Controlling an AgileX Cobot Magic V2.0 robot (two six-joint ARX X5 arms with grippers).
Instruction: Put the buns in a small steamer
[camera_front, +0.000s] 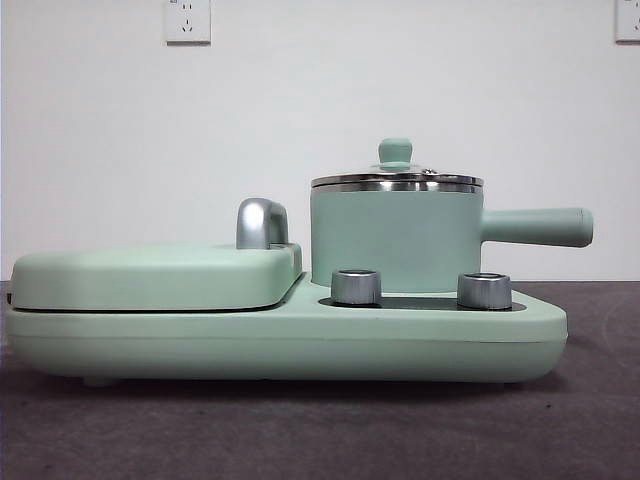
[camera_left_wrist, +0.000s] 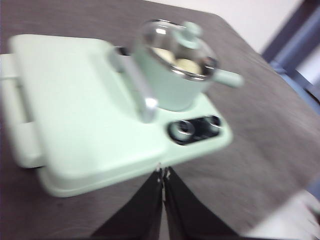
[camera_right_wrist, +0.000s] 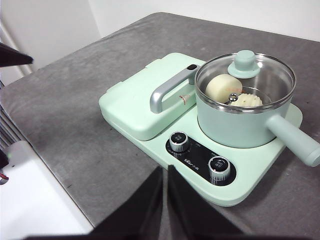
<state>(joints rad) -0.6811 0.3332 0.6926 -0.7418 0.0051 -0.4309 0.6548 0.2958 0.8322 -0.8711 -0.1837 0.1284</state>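
Both buns (camera_right_wrist: 224, 88) lie inside the steamer (camera_right_wrist: 240, 122) under its lid (camera_right_wrist: 245, 70), its handle running toward the bench's right edge. My right gripper (camera_right_wrist: 165, 172) and left gripper (camera_left_wrist: 163, 175), jaws pressed together, hang well clear; the right seems nearer.

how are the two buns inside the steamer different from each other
The smooth bun is plain and rounded and shows clearly through the glass lid. The ribbed bun has ridges and is partly hidden behind the lid's small vent fitting. Both are cream-white and sit side by side in the steamer, lid closed.
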